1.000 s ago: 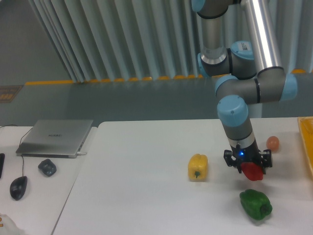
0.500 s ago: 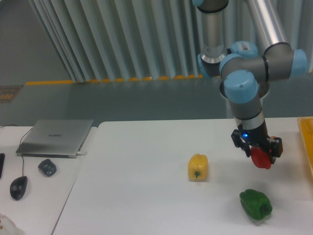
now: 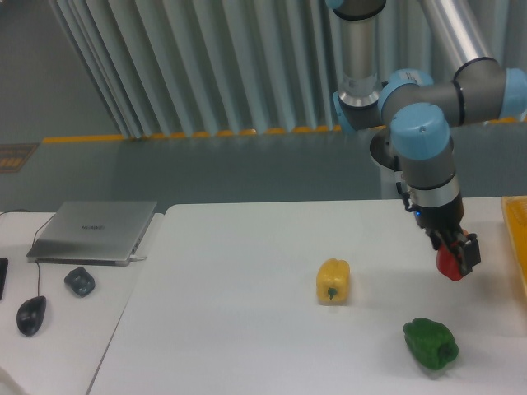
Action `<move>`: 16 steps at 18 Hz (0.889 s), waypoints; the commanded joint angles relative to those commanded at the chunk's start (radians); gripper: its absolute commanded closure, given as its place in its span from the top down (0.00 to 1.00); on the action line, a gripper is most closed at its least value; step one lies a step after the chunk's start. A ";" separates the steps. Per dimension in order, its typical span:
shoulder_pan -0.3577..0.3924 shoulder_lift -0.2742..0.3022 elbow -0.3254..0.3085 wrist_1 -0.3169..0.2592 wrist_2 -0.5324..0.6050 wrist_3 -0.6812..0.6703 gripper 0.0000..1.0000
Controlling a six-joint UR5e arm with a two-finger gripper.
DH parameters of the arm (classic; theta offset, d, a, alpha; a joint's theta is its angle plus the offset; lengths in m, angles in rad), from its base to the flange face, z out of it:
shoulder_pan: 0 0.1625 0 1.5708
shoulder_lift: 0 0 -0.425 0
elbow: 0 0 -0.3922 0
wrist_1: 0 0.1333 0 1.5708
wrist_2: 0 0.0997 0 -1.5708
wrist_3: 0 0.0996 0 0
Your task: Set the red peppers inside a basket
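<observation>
The glossy red pepper (image 3: 449,265) hangs above the right side of the white table, held in my gripper (image 3: 454,254), which is shut on it. Only the lower part of the pepper shows below the black fingers. The basket (image 3: 515,234) is a yellow-orange edge at the frame's right border, a short way right of the gripper. The arm reaches down from the upper right.
A yellow pepper (image 3: 333,281) lies mid-table, left of the gripper. A green pepper (image 3: 431,342) sits near the front edge, below the gripper. On the left desk are a closed laptop (image 3: 93,231), a mouse (image 3: 30,314) and a small dark object (image 3: 79,281).
The gripper has carried the red pepper up and to the right, toward the basket's edge. The small orange-pink fruit seen one second ago is now hidden behind the gripper.
</observation>
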 joint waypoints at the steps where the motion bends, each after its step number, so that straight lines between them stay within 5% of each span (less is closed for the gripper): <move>1: 0.020 0.005 -0.002 -0.002 -0.003 0.046 0.63; 16: 0.353 0.023 -0.026 -0.012 -0.138 0.686 0.64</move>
